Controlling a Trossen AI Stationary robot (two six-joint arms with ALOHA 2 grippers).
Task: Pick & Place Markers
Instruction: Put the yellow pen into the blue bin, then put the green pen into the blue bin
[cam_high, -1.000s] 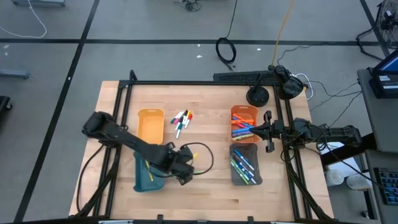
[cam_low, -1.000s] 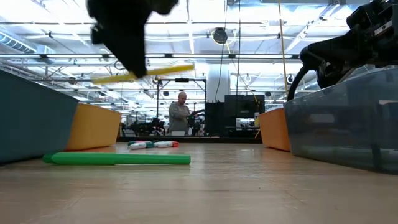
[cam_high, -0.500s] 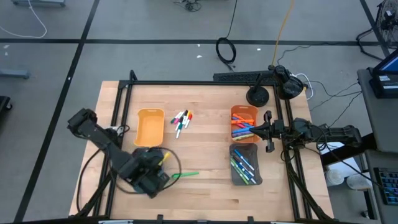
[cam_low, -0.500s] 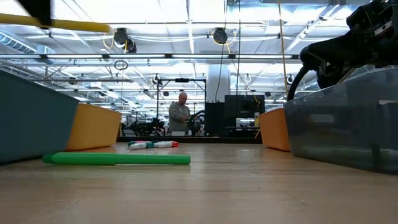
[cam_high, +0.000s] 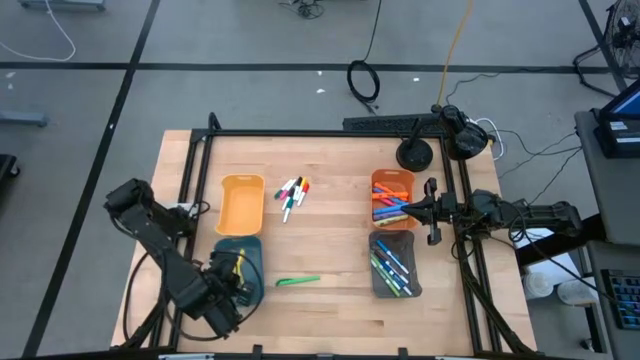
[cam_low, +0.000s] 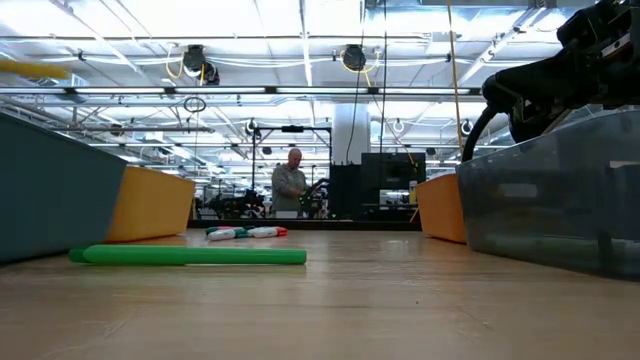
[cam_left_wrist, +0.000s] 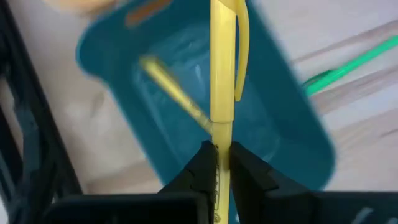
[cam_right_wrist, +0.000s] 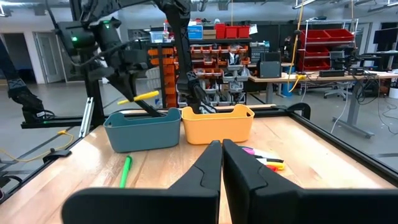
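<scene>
Left wrist view: the left gripper (cam_left_wrist: 217, 158) pinches a slim yellow plastic marker (cam_left_wrist: 222, 62) near its middle above the rectangular teal plastic tray (cam_left_wrist: 298, 134), where its long overhang could tip it past the rim on release.

A large industrial workshop or robotics lab. Beyond the wooden worktop (cam_high: 330, 230) the hall runs deep, with a high ceiling of steel trusses and strip lights (cam_low: 300, 40), shelving stacked with red and orange parts bins (cam_right_wrist: 217, 53), far desks carrying monitors (cam_right_wrist: 270, 62), and a person (cam_low: 291, 183) standing at a station. The floor is grey concrete with trailing cables (cam_high: 365, 80).
</scene>
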